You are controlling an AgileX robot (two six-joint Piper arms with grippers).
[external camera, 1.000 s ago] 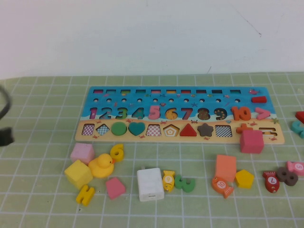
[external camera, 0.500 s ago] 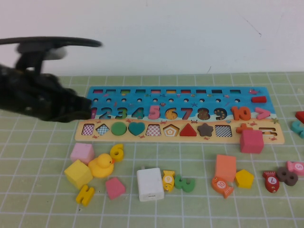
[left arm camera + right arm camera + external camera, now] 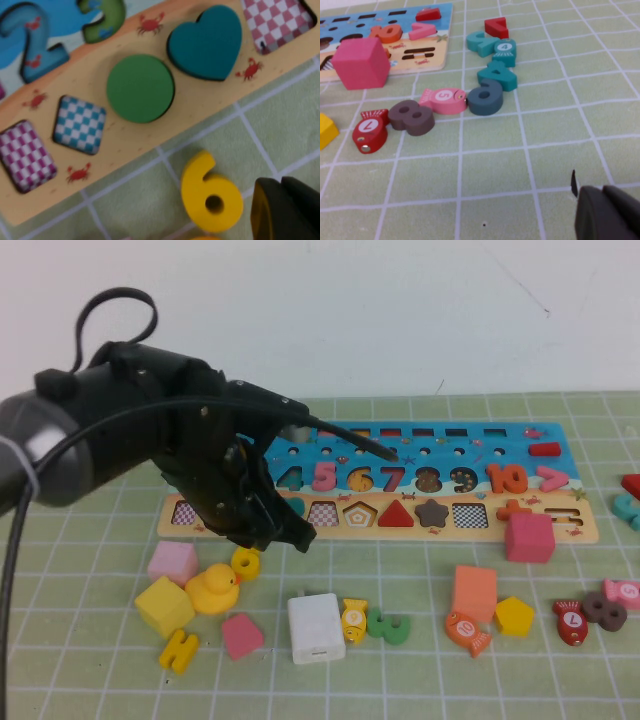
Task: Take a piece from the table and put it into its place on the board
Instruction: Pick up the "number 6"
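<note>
At the left centre of the high view, the left gripper (image 3: 285, 530) hangs high over the near edge of the board (image 3: 575, 530), near the yellow six (image 3: 246, 561) on the counter (image 3: 100, 680). This gripper is together; only one dark tip shows at the lower right of the left wrist view, beside the yellow six (image 3: 209, 192), and nothing is in its hold. The right gripper (image 3: 607, 215) shows only as a dark edge at the lower right of its own wrist view, over bare counter, near a grey eight (image 3: 411, 117) and a pink fish (image 3: 442, 98); it is together too.

By my reading the task is barely begun: no piece has been lifted, and the approach to the yellow six looks like the step in hand. Picking it up, carrying it and seating it are all left. On the board the six's place in the number row already holds a patterned orange six, though a thin dark part of the arm crosses there.

The board is flat painted wood, blue above and sand-coloured below. The green circle (image 3: 140, 88) and teal heart (image 3: 206, 43) sit flush in their recesses; empty recesses show checkered bottoms. The loose pieces are thick, matte, painted cut-outs with rounded edges. The counter is a pale green mat with a white grid.
</note>
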